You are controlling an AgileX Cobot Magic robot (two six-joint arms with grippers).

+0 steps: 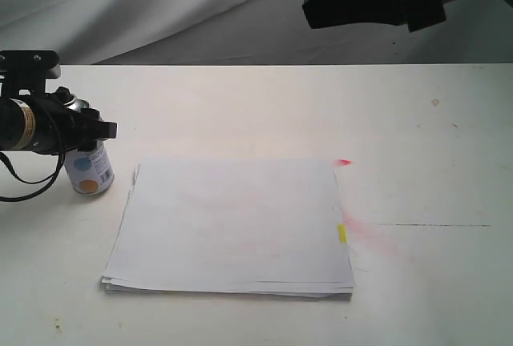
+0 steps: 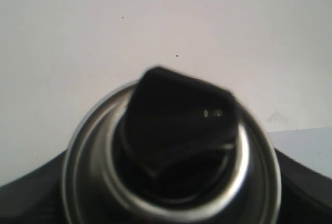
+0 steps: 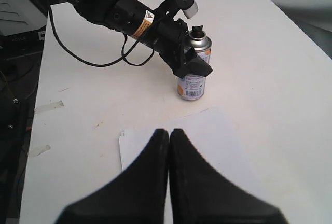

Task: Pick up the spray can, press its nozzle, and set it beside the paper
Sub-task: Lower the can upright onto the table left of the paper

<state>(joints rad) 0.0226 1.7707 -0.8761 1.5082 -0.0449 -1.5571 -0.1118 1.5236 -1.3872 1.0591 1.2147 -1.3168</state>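
The spray can (image 1: 90, 171) stands upright on the table, just left of the paper (image 1: 232, 226). My left gripper (image 1: 90, 133) is shut on the spray can's upper body, one finger (image 3: 196, 68) in front and the other behind. Seen close from above, the black nozzle (image 2: 179, 125) sits on the silver dome (image 2: 83, 156); nothing touches it. In the right wrist view the nozzle (image 3: 196, 29) tops the can (image 3: 192, 81). My right gripper (image 1: 311, 8) hangs high at the back, shut and empty, with its fingertips (image 3: 169, 131) over the paper (image 3: 225, 136).
A yellow mark (image 1: 341, 234) sits on the paper's right edge, with a red tab (image 1: 344, 162) and a pink smear (image 1: 373, 238) on the white table (image 1: 433, 138). A black cable (image 3: 88, 58) trails from the left arm.
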